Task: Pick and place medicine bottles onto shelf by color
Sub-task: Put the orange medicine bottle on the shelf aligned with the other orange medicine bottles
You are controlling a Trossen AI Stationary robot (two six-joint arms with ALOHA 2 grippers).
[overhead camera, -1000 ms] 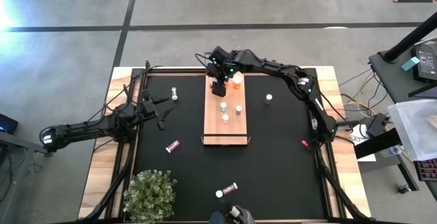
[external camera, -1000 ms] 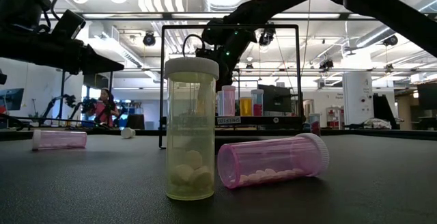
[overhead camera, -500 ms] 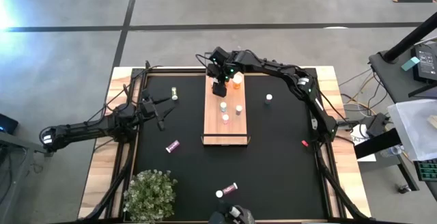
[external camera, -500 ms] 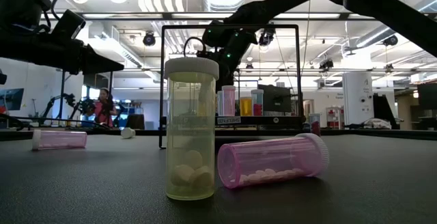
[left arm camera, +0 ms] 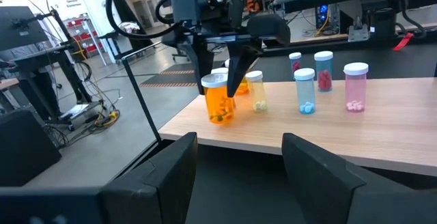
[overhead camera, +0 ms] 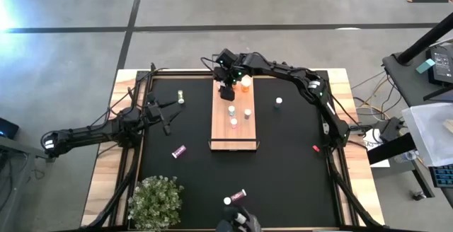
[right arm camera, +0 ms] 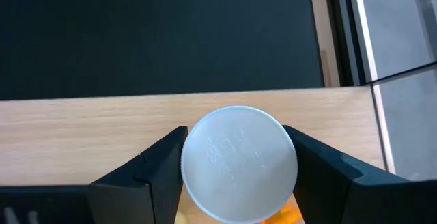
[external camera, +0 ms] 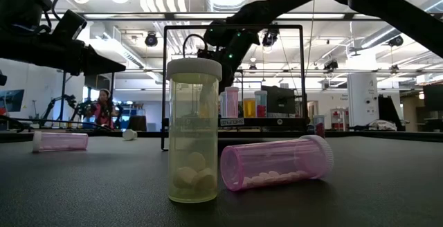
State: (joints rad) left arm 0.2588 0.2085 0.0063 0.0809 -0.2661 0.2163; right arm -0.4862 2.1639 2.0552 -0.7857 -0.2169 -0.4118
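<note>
Little is altered over the last second. At the far end of the shelf (overhead camera: 234, 115), the right gripper (overhead camera: 226, 88) has been eased apart around the amber bottle (right arm camera: 239, 164) — its fingers (right arm camera: 153, 169) are now seen flanking the white cap, the orange body set upright on the wood below. In the low view the right arm's wrist has been shifted very slightly, its cabling drawn a touch to the left. In the room behind the table, the person (external camera: 104, 108) has been displaced a little between pictures. At the near edge of the high view, a dark rounded object (overhead camera: 239, 222) has been shifted slightly.
</note>
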